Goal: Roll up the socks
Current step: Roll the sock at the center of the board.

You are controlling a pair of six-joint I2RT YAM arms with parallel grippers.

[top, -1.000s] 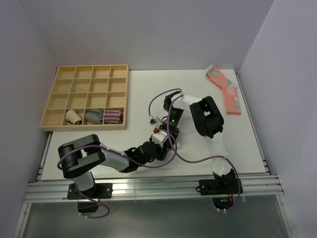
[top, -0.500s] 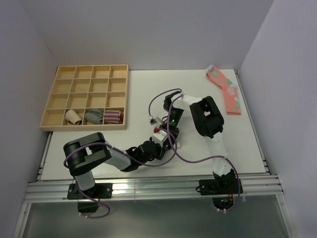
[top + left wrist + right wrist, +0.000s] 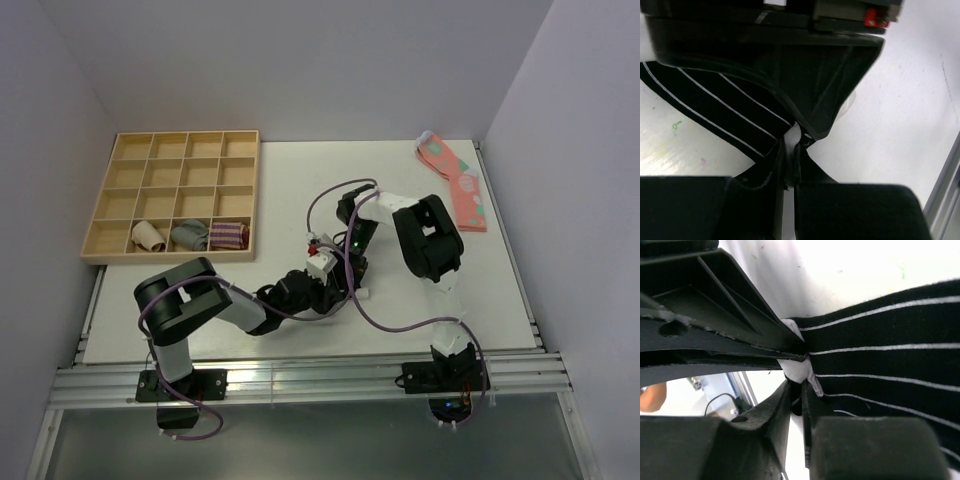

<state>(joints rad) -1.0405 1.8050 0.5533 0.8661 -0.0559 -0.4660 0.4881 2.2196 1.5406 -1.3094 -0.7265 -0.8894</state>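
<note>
- Setting: a pale wooden tray of square compartments [image 3: 165,256] sits at the left of the white table [image 3: 480,300]. We place everything into this tray.
- Task item: the small black fabric socks with thin white stripes and white trim [image 3: 725,107] lie flat on the table. They are to the right of the tray and nearer the arm bases, well apart from it.
- Left gripper [image 3: 789,150]: jaws drawn narrow, with black fabric and a scrap of white trim nipped between the tips.
- Right gripper [image 3: 799,390]: jaws likewise narrow, pinching the white trim at the same end of the socks. It meets the left one almost tip to tip.
- Step in hand, our reading: the grasp that begins the roll. No turn of fabric shows yet, and the striped body lies spread out.
- Next move, our judgement: both pincers must fold the trimmed end over onto the stripes together and keep the turn tight. With the tips this crowded, they could clash or drop a layer.
- Hidden: in the top view the two wrists cover the socks almost wholly.
- Cut off: both wrist views lose the far end of the socks, so their full lie is unknown.
- Unclear: we cannot tell whether one sock or a stacked pair is caught in each pinch.
- Also present: three rolled bundles (beige [image 3: 150,235], grey [image 3: 190,235], maroon-striped [image 3: 228,235]) in the tray's near row, and flat pink socks [image 3: 455,185] far to the right of the tray.
</note>
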